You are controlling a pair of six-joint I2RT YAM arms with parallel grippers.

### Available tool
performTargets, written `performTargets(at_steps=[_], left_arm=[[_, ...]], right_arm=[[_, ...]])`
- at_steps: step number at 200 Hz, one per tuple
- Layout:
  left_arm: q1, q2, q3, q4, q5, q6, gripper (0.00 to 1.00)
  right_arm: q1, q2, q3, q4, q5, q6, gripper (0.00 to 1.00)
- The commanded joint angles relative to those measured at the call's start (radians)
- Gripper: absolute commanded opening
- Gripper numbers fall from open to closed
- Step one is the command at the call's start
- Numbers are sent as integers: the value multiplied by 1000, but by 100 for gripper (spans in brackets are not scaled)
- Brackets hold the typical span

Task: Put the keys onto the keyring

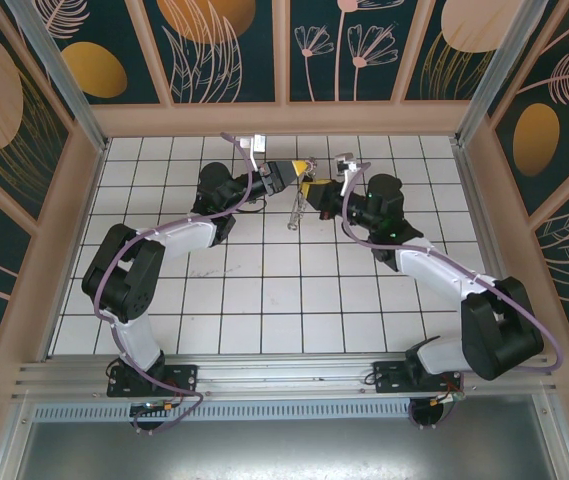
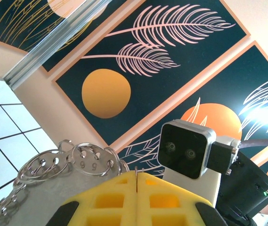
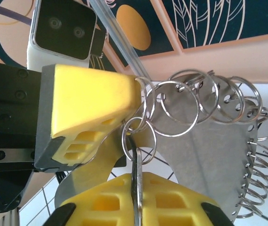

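Note:
The keyring is a flat grey metal plate (image 3: pixel 204 155) with several split rings along its edge, held up in the air between the two arms. It hangs as a silvery sliver (image 1: pixel 294 212) in the top view. My left gripper (image 2: pixel 137 175) is shut on a thin ring wire at the plate's corner, with the numbered rings (image 2: pixel 84 160) just to its left. My right gripper (image 3: pixel 137 178) is shut on a key (image 3: pixel 136 188), seen edge-on, dark and silver. A small ring (image 3: pixel 141 136) passes through the key's head and links to the ring at the left gripper (image 3: pixel 133 92). The two grippers (image 1: pixel 286 177) (image 1: pixel 310 190) nearly touch.
White tiled floor (image 1: pixel 264 290) lies below the raised grippers. Patterned walls with wooden frames (image 1: pixel 284 115) close in the back and sides. The right wrist camera (image 2: pixel 186 148) faces the left one at close range. Purple cables (image 1: pixel 364 240) run along both arms.

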Motion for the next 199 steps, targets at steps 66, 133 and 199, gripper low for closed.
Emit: performTargets(at_steps=[66, 133, 199], left_arm=[[4, -33, -12, 60, -55, 1, 0], [4, -32, -23, 79, -58, -8, 0], [4, -27, -21, 82, -57, -8, 0]], right_arm=[[44, -59, -2, -52, -37, -47, 0], [91, 5, 39, -85, -71, -53, 0], [-43, -134, -64, 9, -168, 118, 39]])
